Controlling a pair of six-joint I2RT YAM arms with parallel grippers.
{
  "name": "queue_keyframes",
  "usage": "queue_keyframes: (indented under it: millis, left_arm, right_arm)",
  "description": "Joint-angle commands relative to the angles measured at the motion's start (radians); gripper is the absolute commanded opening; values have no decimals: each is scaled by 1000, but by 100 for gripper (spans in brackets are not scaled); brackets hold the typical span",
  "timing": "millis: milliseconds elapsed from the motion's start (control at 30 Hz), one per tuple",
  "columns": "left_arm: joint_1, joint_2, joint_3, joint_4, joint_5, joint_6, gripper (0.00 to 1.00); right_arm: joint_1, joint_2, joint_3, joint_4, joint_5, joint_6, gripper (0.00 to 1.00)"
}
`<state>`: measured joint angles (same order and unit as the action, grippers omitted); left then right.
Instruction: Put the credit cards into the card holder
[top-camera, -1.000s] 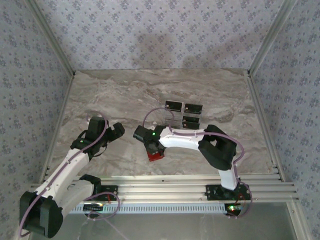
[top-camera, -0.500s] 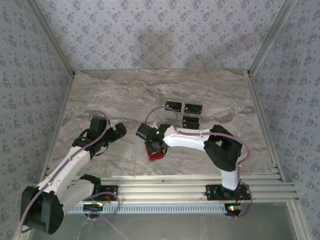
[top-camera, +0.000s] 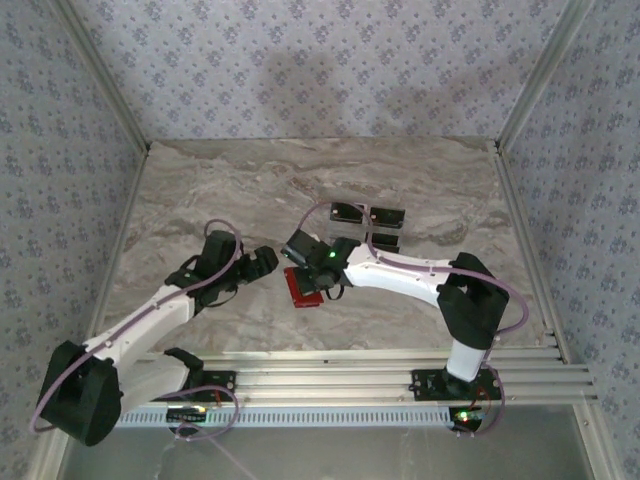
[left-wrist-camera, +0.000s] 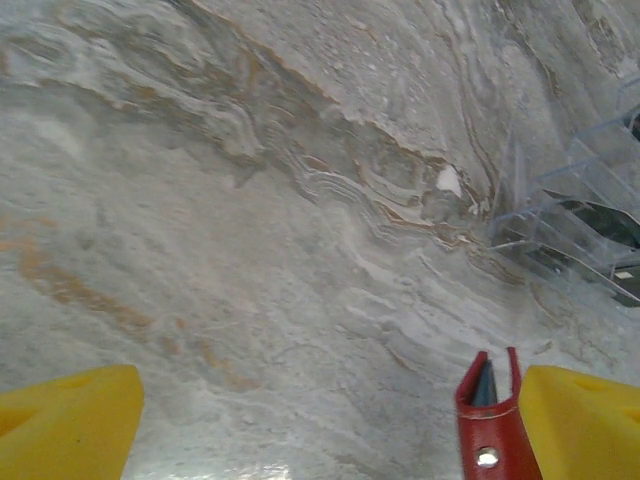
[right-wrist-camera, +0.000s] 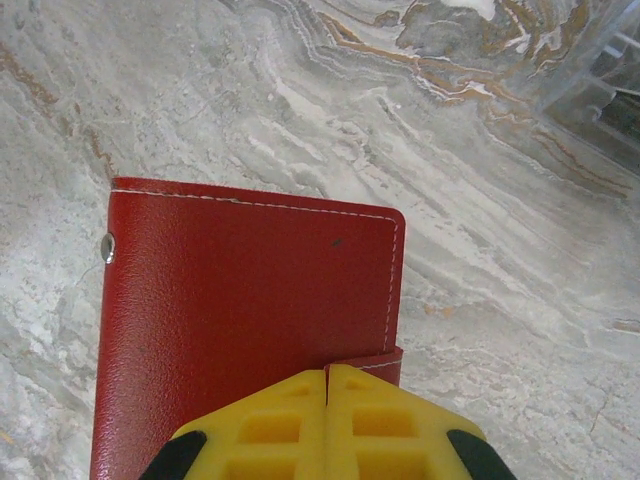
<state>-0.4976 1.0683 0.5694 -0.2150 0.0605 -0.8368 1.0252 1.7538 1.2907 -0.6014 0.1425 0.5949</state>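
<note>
The card holder (top-camera: 301, 290) is a red stitched wallet. It hangs cover-up from my right gripper (right-wrist-camera: 327, 375), whose yellow fingers are shut on a fold of its near edge (right-wrist-camera: 368, 362). My left gripper (left-wrist-camera: 330, 405) stands open just left of it. The wallet's snap edge (left-wrist-camera: 487, 432) shows edge-on between the fingers, close to the right finger (left-wrist-camera: 585, 420). Dark credit cards (top-camera: 348, 212) (top-camera: 386, 216) (top-camera: 382, 239) sit behind the wallet in a clear rack (left-wrist-camera: 585, 215). In the top view the two grippers (top-camera: 266, 262) (top-camera: 316, 272) flank the wallet.
The marble tabletop (top-camera: 220, 190) is bare to the left and at the back. An aluminium rail frame (top-camera: 400, 365) runs along the near edge by the arm bases. Patterned walls close in the sides.
The right gripper closed on the wallet and lifted it off the table. The left arm reached right, bringing its open gripper up to the wallet's left edge.
</note>
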Motion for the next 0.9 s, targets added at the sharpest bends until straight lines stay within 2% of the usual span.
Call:
queue_keyframes:
  millis: [0,433,700,800,867]
  left_arm:
    - [-36,33,24,98,13,-50,95]
    - [-129,145,27,221,-7,-111,79]
    - [-169,184,27,261,-31,-132,65]
    - [-180,200,32,279,-39,-136,53]
    - [-184,215,37,285,-41,-132,39]
  right_arm:
    - [-4,-28,3,8,-5,13,0]
    - [-12,-34,0,44,-8,16,0]
    - [-16,-40,-8,62,-9,17,0]
    - [-19,-46,-17,71,-13,19,0]
    - [-24,-51,-28,73,-17,19,0]
